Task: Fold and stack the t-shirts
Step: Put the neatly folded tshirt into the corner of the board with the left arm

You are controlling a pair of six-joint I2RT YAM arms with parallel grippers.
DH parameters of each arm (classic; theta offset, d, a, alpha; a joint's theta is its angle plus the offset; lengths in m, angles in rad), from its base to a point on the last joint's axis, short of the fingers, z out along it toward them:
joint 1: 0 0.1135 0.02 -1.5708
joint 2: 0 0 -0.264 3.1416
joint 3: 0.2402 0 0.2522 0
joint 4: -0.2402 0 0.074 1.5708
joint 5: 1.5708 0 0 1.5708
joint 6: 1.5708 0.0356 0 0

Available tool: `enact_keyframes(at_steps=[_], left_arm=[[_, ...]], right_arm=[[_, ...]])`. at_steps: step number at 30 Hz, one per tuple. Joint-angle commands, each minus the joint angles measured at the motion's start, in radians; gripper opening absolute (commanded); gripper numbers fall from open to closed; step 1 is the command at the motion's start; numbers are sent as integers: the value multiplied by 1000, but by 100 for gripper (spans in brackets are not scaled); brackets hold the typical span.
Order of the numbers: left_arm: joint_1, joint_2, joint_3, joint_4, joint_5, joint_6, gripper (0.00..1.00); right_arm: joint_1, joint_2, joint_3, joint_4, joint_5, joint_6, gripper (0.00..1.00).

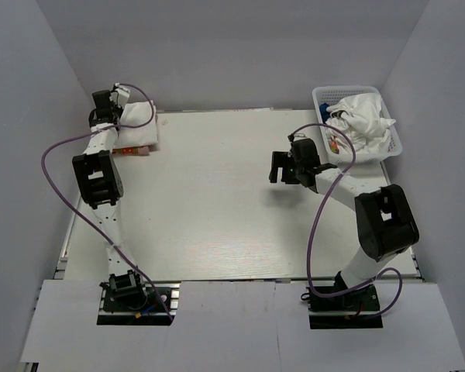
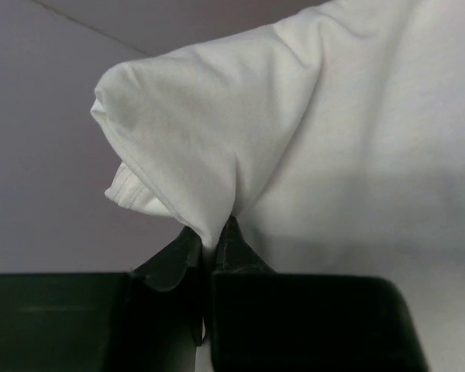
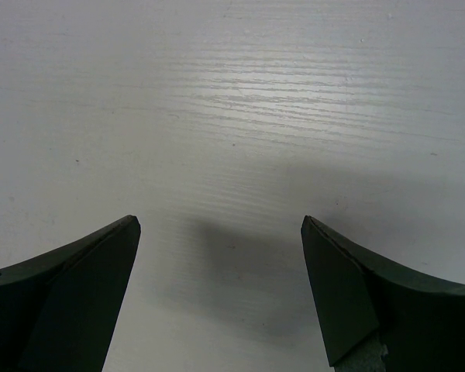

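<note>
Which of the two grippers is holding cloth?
The left gripper, pinched shut on the white cotton t-shirt; the right gripper hangs open over bare table.

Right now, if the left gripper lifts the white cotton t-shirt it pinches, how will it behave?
Probably floppy: the white cotton t-shirt creases and bunches where the left gripper pinches it, so unheld cloth would likely sag. Likely light: a small pinch seems to hold that fold.

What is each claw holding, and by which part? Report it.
Left claw pinches the white tee by a fold of cloth near its bunched corner. Right claw is open over the table, holding nothing.
</note>
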Motion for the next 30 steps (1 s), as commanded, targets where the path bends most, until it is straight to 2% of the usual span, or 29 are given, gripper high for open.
enact_keyframes(at_steps=[1,2,4,5,8,15,18,21,22,24,25,26,27,29,30], left_arm=[[10,-41,59,63,-3,-20,0],[20,-41,59,63,-3,-21,6],[20,-41,59,81,-54,-45,50],[20,-41,59,93,-65,-71,99],[20,-62,50,107,-63,-126,100],[-11,-152,40,-32,27,-263,100],[-20,-221,30,-109,133,-388,100],[-58,-350,-68,-146,288,-510,100],[-75,-395,-172,-111,299,-574,100],[-115,-488,-283,-71,259,-660,100],[-152,-581,-388,-60,233,-704,100],[-169,-631,-450,-45,233,-796,100],[-186,-683,-595,-24,233,-832,100],[-258,-846,-749,45,233,-908,100],[-288,-893,-874,46,242,-925,100]], right_arm=[[5,15,45,-18,0,4,90],[4,18,45,-21,19,7,90],[4,18,43,-26,13,8,90],[2,15,40,-26,16,10,90],[7,1,37,-21,2,19,90],[8,-97,-38,0,-7,27,90],[7,-162,-108,17,-7,34,90],[8,-250,-183,30,0,60,90],[7,-307,-235,63,4,71,90],[7,-361,-266,71,1,99,90],[7,-398,-298,75,-16,99,90],[8,-416,-335,85,-16,120,90],[7,-456,-352,98,-22,129,90],[7,-523,-416,123,-39,160,90],[5,-537,-446,152,-42,168,90]])
